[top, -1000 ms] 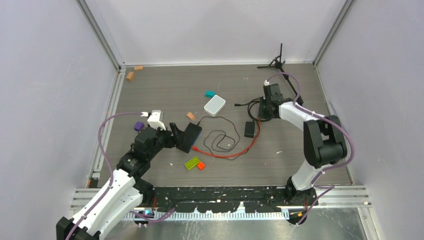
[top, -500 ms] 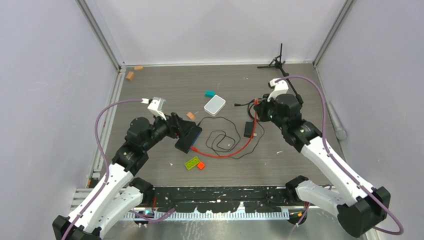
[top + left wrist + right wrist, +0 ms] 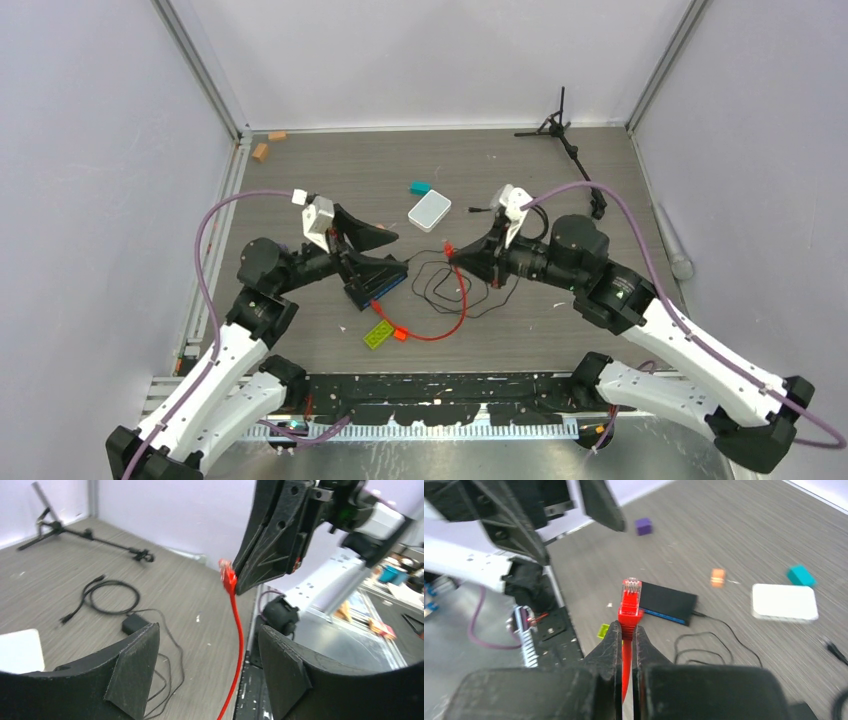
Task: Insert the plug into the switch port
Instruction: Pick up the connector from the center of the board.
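**Right tool presents the plug to the left tool; left tool waits wide and empty.**

The right tool (image 3: 626, 628) is clamped narrow on the red boot of the plug (image 3: 631, 592), so the clear tip sticks out past the fingertips, free to enter a port. Behind the grip the red cable (image 3: 455, 315) hangs slack to the desk (image 3: 330, 180) and likely won't drag on the aim. Ahead of and below the tip, well apart from it, the switch (image 3: 669, 603) lies flat, blue edge toward this tool; the ports are too small to make out. The left tool (image 3: 385, 250) hovers over the switch, fingers spread with nothing between them, probably ready to take the plug from the right tool.
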You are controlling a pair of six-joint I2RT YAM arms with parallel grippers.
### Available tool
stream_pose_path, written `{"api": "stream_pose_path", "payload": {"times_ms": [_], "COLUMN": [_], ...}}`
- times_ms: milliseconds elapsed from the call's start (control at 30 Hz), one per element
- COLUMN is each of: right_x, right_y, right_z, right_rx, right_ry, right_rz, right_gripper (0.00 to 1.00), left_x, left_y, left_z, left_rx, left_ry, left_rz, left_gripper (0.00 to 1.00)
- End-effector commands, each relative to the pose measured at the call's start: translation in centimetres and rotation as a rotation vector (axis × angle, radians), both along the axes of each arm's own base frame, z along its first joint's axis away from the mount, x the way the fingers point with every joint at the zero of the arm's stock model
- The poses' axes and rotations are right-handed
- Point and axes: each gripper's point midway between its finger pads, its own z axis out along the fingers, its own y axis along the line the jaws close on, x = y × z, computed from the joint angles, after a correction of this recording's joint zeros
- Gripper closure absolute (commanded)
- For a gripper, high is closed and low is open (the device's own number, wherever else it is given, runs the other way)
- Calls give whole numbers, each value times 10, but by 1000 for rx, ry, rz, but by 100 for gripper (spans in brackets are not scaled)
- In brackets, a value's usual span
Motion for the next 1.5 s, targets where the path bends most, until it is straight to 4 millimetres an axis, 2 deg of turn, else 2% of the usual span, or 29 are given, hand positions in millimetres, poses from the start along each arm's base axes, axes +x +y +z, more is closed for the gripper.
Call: {"api": "stream_pose_path", "payload": {"times_ms": [0,200,500,733,1000,1233,1433,1467], "right_x": [-34,-63,-85,-104,-109,-106,-106,-106], "right_y": [32,61,74,89,105,107,105,104], "right_z": [39,55,76,85,91,88,81,78], "right_rx": [16,2,90,132,156,144,126,117], "right_ry": [-115,-186,-189,-170,-163,-162,-156,-154], "right_rz": [142,200,301,417,464,451,448,445], "right_gripper": [100,100,100,100,99,100,100,98], "left_x": [-50,-73,-103,-103,-106,-114,-111,-111], "left_y": [-1,3,11,10,9,11,10,10], "left_z": [46,52,62,60,52,48,44,44], "left_rx": [-77,-73,-97,-94,-78,-64,-48,-45], "left_ry": [-208,-251,-295,-286,-264,-275,-264,-268], "left_rz": [-206,-286,-378,-383,-417,-445,-442,-439], "left_gripper": [27,32,35,34,37,58,98,100]}}
